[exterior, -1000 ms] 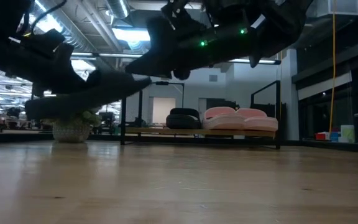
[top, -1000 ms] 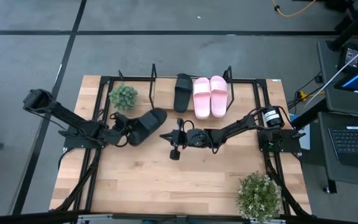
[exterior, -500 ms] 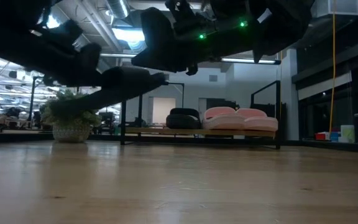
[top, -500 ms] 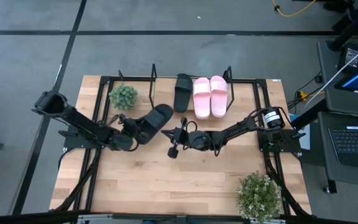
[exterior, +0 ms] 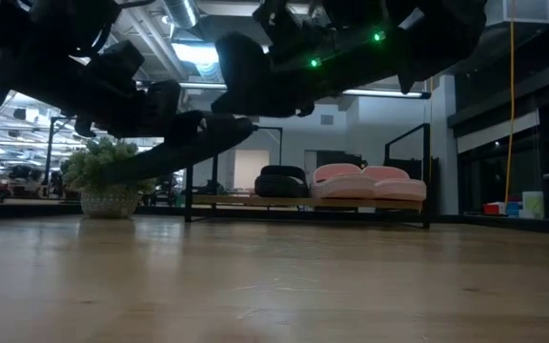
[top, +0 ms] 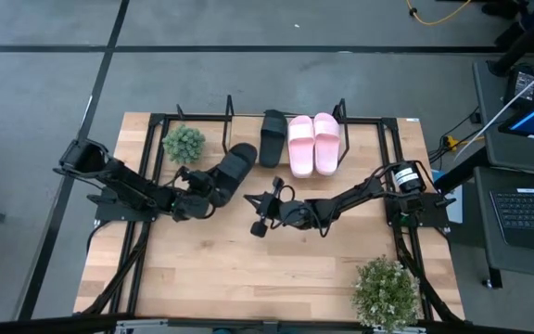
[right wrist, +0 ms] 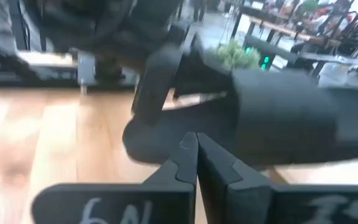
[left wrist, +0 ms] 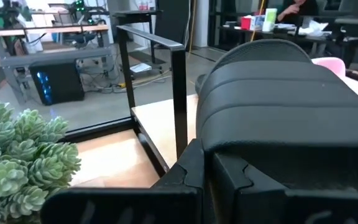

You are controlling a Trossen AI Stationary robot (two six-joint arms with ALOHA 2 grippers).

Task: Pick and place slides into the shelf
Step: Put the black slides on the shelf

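My left gripper [top: 202, 193] is shut on a black slide [top: 233, 167] and carries it in the air just left of the shelf [top: 228, 116]. In the low view this slide [exterior: 184, 143] slants, with its far end toward the shelf board [exterior: 303, 202]. On the shelf lie another black slide [top: 272, 137] and two pink slides [top: 313, 144] side by side. My right gripper [top: 260, 218] hovers shut over the middle of the table and touches nothing. My left gripper [left wrist: 211, 171] pinches the black slide by the edge of its strap, between its two fingers. The fingers come nearly level from the table's left and lie along the slide. The slide is lifted clear and points away from the gripper toward the shelf's upright [left wrist: 179, 93].
A small potted plant [top: 184, 142] stands beside the shelf's left end, close to the carried slide. A bigger plant [top: 387, 289] sits at the near right corner. Black frame bars run along the table's sides. The near half of the table is bare wood.
My left gripper has moved toward the table's far edge and toward the shelf, carrying the black slide. The slide has turned so that its far end points at the shelf's left end, near the small plant. My right gripper has stayed almost in place.
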